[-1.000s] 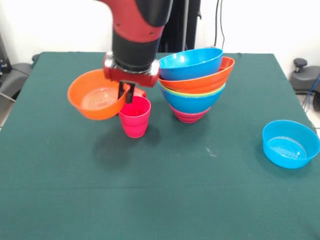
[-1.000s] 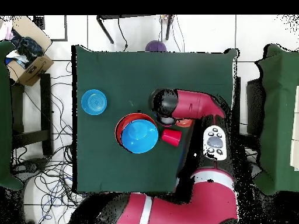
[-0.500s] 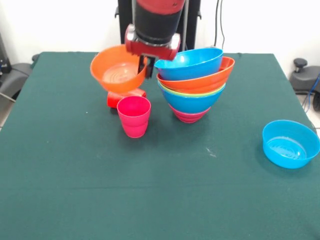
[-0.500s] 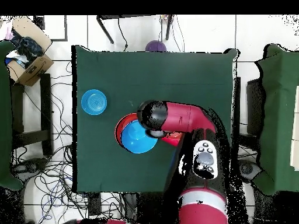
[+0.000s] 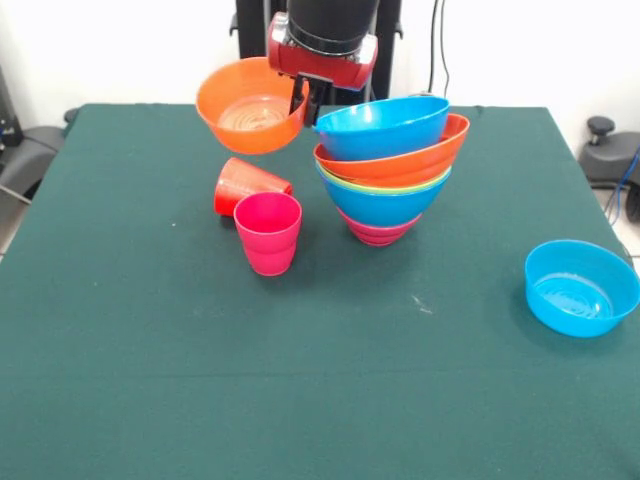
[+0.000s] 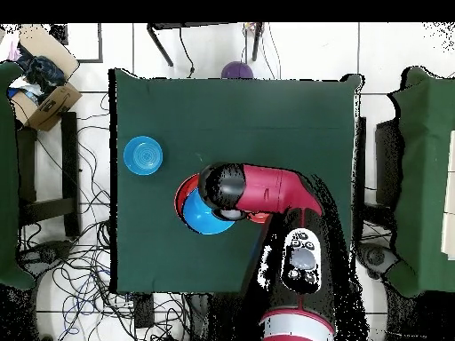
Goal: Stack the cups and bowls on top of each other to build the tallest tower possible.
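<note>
Writing: no brand, label or lettering can be read on anything.
Light blue bowl (image 5: 582, 286): nearest, alone on the green table (image 5: 200, 380), well apart from the rest, on the right in the front view.
Pink cup (image 5: 268, 232): upright on the table, mouth up.
Red-orange cup (image 5: 248, 186): on its side just behind the pink cup.
Tower (image 5: 390, 165): nested bowls beside the cups; magenta lowest, then blue, green, orange, and a tilted blue bowl on top.
Orange bowl (image 5: 251, 104): lifted clear of the table, above the cups, left of the tower's top.
Gripper (image 5: 305, 100): clamped on the orange bowl's rim, close by the top blue bowl.
Arm (image 6: 267, 188): comes down from above; overhead, it reaches over the tower's edge.
</note>
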{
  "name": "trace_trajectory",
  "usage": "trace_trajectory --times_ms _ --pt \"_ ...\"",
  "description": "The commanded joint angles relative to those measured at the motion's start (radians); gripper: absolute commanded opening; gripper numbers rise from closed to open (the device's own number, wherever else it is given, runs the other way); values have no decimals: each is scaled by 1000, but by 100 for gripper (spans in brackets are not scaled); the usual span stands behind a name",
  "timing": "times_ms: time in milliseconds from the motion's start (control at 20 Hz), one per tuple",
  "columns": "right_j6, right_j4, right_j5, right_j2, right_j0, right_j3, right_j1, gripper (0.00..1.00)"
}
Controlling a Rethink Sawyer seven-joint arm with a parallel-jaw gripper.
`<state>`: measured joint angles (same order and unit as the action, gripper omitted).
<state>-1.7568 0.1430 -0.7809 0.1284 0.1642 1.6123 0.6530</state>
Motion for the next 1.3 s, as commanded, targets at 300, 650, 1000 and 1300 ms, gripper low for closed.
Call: trace_trajectory --times_ms 300,650,1000,1300 --pt "-153 -25 -16 -38 -15 -39 -30 0" --pt "-172 -40 -103 -28 -50 -68 -3 0" --pt "-148 -59 -166 -17 -59 -85 25 0" --pt "-150 -68 -224 -4 -75 -120 31 0"
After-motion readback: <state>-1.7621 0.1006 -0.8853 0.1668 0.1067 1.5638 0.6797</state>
